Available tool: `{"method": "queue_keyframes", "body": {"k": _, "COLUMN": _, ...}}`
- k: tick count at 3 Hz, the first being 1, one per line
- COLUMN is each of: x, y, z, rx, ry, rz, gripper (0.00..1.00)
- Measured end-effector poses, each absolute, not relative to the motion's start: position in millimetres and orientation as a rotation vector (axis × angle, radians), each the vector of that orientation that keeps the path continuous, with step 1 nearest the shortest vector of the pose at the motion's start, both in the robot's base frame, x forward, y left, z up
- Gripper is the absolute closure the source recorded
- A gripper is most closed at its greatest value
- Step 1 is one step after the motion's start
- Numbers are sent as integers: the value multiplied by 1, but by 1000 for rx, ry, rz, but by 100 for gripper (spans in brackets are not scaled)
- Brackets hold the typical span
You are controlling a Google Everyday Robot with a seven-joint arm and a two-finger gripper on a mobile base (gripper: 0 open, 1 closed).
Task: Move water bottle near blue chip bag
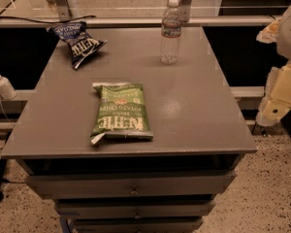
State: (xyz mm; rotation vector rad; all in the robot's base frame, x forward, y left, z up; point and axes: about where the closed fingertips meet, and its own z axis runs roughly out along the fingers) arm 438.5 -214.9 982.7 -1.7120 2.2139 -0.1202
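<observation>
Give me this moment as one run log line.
water bottle upright, far right on table | blue chip bag far left, apart | green chip bag centre | hand beyond right edge, away from bottle

One water bottle point(170, 30), one blue chip bag point(77, 40), one green bag point(121, 111), one dispenser point(2, 85), one pincer point(277, 103) rightmost.

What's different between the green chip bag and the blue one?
The green chip bag is larger than the blue chip bag. Green lies mid-table, squared up; blue lies askew at the far left corner. Both lie flat and read Kettle. The gripper is beyond the table's right edge.
</observation>
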Motion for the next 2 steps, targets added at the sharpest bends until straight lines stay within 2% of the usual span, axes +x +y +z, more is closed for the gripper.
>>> {"method": "queue_keyframes", "body": {"k": 1, "x": 445, "y": -225, "z": 990, "rx": -1699, "ry": 2201, "rz": -121, "gripper": 0}}
{"method": "queue_keyframes", "body": {"k": 2, "x": 478, "y": -236, "z": 983, "rx": -1605, "ry": 2201, "rz": -111, "gripper": 0}}
